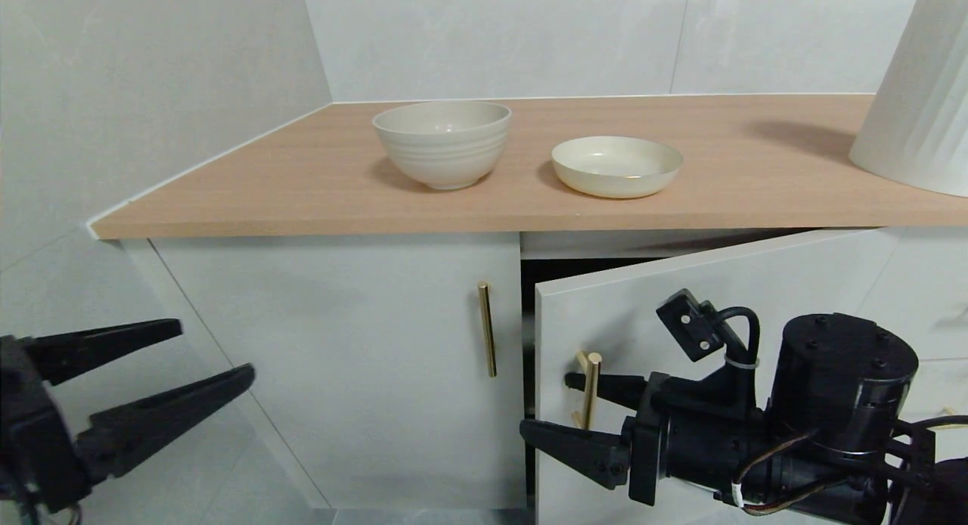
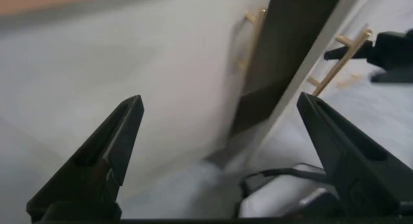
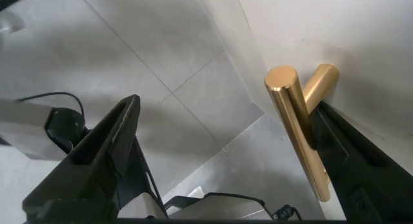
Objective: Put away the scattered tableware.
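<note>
On the wooden surface (image 1: pixel 756 184), toward the back corner: a cream ribbed bowl (image 1: pixel 442 143), upright, and beside it to the right, with a gap between them, a shallow dish (image 1: pixel 616 166), also upright. Farther right on the same surface, a white fluted object (image 1: pixel 919 94), cut off at the edge of the head view.

Below, left cabinet door (image 1: pixel 340 358) closed, with an upright brass bar (image 1: pixel 487 328) near its inner edge. Next to it, right cabinet door (image 1: pixel 681 298) ajar, with a dark gap along its free edge.

At the ajar door's brass handle (image 1: pixel 591 381), right tool (image 1: pixel 546 404) spread wide, one finger behind the bar, the other lower and in front, not closed on it. In the right wrist view, handle just beside one finger, contact impossible to tell.

Low before the closed door, left tool (image 1: pixel 215 349) spread wide too, gripping nothing, well apart from the tableware.
</note>
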You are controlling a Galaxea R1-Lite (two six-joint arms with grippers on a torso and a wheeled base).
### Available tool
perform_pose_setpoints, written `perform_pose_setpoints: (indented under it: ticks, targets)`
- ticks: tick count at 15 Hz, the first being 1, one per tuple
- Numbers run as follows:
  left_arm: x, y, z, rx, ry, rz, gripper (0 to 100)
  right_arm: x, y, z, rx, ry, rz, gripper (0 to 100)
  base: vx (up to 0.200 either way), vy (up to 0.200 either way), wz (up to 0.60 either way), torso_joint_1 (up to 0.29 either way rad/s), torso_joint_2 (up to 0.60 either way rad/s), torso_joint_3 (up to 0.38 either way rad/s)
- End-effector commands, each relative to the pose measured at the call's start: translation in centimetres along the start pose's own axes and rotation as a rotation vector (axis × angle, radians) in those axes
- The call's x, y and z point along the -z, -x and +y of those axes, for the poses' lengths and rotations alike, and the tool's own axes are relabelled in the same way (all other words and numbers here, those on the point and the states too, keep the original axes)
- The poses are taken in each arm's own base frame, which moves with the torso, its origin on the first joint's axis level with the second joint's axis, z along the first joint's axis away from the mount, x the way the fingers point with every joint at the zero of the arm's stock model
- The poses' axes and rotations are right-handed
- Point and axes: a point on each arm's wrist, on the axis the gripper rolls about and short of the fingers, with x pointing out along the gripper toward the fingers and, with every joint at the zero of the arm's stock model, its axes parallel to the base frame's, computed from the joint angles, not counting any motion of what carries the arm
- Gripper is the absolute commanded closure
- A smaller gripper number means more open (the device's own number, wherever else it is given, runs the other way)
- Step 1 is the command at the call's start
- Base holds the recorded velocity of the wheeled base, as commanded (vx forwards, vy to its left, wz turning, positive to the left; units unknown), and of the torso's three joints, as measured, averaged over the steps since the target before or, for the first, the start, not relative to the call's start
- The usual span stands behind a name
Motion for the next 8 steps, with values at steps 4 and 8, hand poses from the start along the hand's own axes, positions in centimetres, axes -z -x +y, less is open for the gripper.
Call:
perform_pose_setpoints:
  ticks: [4, 8]
  targets:
    - [1.0, -7.5, -1.7, 0.198, 0.193, 0.155, 100, 0.1, -0.1, 0.3, -0.012, 0.0, 0.006, 0, 0.0, 0.0, 0.0, 0.0, 0.0, 0.0]
    - [2.4, -9.7, -1.9, 0.215, 0.184, 0.216, 100, 0.1, -0.1, 0.3, -0.012, 0.002, 0.005, 0, 0.0, 0.0, 0.0, 0.0, 0.0, 0.0]
